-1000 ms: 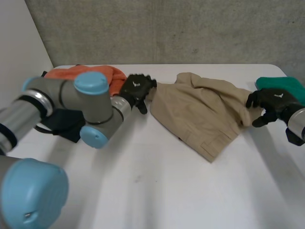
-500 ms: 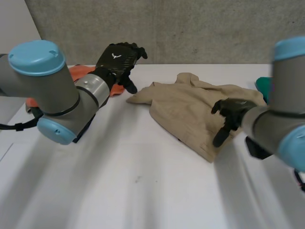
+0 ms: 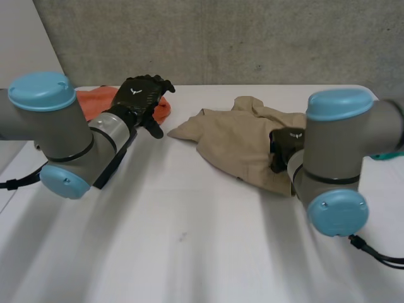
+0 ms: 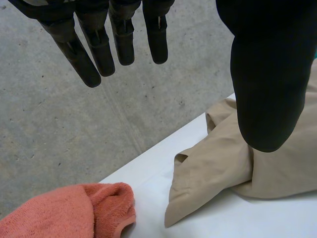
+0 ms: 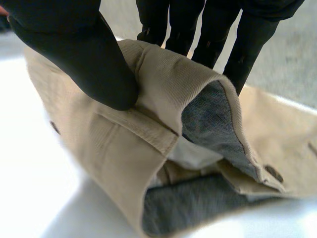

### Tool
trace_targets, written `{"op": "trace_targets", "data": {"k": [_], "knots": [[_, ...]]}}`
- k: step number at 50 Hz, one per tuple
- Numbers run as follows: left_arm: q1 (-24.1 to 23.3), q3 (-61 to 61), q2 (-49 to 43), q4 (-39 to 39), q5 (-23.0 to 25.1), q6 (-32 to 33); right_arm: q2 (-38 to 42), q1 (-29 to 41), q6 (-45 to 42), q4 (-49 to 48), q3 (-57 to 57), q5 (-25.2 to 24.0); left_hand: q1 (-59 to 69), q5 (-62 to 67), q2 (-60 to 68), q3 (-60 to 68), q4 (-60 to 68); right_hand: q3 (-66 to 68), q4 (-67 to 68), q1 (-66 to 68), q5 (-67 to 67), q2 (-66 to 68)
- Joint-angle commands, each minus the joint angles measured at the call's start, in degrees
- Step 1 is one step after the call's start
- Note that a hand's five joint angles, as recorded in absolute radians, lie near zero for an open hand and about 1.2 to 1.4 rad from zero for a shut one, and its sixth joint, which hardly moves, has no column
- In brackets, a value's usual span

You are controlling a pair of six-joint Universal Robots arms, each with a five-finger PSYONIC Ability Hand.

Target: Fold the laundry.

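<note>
One tan garment (image 3: 233, 142), white table (image 3: 189, 252), concrete wall (image 3: 252, 38)

tan garment (image 3: 240, 142): matt woven cloth, grey lining | orange towel (image 4: 64, 208): nubbly terry | table (image 3: 189, 240): smooth white | wall (image 3: 252, 38): rough concrete

The left arm (image 3: 76, 136) is thick grey tubular joints with round light-blue caps and a silvery band at the wrist; the right arm (image 3: 334, 158) is built alike; the left hand (image 3: 140, 95) is matte black, a small white mark on its back; the right hand (image 5: 74, 44) is black too, its fingertips blunt and rounded.
</note>
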Motion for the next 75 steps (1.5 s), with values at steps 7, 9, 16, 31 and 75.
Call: {"op": "trace_targets", "data": {"k": [7, 9, 16, 31, 75], "knots": [[-4.23, 15.37, -14.5, -6.54, -0.67, 5.88, -23.9, 2.24, -15.86, 9.81, 3.75, -15.55, -10.21, -7.87, -8.69, -9.07, -8.76, 12.74, 11.67, 16.68, 12.81, 12.88], [-5.11, 16.88, -16.35, -8.22, -0.85, 7.03, -25.4, 2.59, -16.13, 10.44, 4.02, -15.72, -10.21, -7.87, -8.69, -9.07, -8.76, 12.74, 11.67, 16.68, 12.81, 12.88], [-8.98, 21.36, -21.72, -11.57, -4.27, 11.69, -31.3, 2.51, -16.66, 11.84, 5.95, -16.34, 20.33, 22.66, 21.85, 21.46, 21.78, 12.74, 11.67, 16.68, 12.81, 12.88], [-5.99, -0.5, 13.76, -10.16, -7.27, 8.18, -28.93, -9.97, -20.35, 10.79, 3.15, -16.52, 59.79, 62.13, 61.31, 60.93, 61.24, 12.74, 11.67, 16.68, 12.81, 12.88], [-5.99, 15.14, 12.9, 19.28, -14.65, 11.25, -3.44, -10.5, -21.67, -37.12, -25.51, -12.73, 59.79, 62.13, 61.31, 60.93, 61.24, 12.74, 11.67, 16.68, 12.81, 12.88]]}}
